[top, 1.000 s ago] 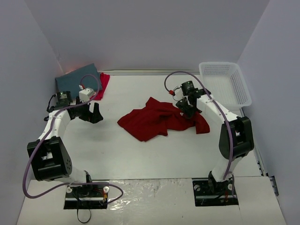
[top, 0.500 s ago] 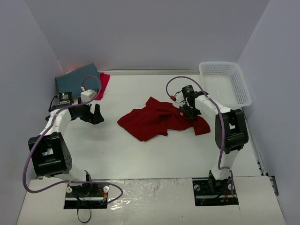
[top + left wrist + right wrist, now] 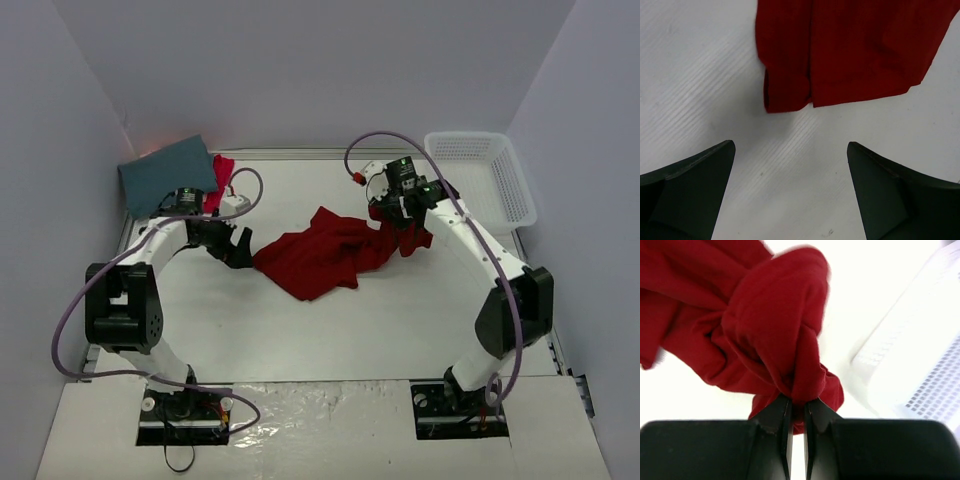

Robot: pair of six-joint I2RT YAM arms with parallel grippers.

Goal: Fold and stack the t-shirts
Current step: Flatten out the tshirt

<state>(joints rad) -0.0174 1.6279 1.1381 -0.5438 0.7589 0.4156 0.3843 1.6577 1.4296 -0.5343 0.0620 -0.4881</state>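
Note:
A deep red t-shirt (image 3: 320,255) lies crumpled in the middle of the table. My right gripper (image 3: 796,402) is shut on a bunch of its cloth (image 3: 775,325) at the shirt's right end (image 3: 400,235), which is lifted off the table. My left gripper (image 3: 238,252) stands open just left of the shirt's left edge (image 3: 790,95), with only bare table between its fingers (image 3: 695,185). A slate-teal t-shirt (image 3: 165,172) lies at the back left corner, with a brighter pinkish-red t-shirt (image 3: 222,175) showing beside it.
A white mesh basket (image 3: 485,180) stands at the back right, close to my right gripper; its wall (image 3: 920,365) shows in the right wrist view. Walls close in the table on the left, back and right.
My right gripper closed on the shirt's right end and raised it toward the back. My left arm swung right, bringing its open gripper up to the shirt's left edge.

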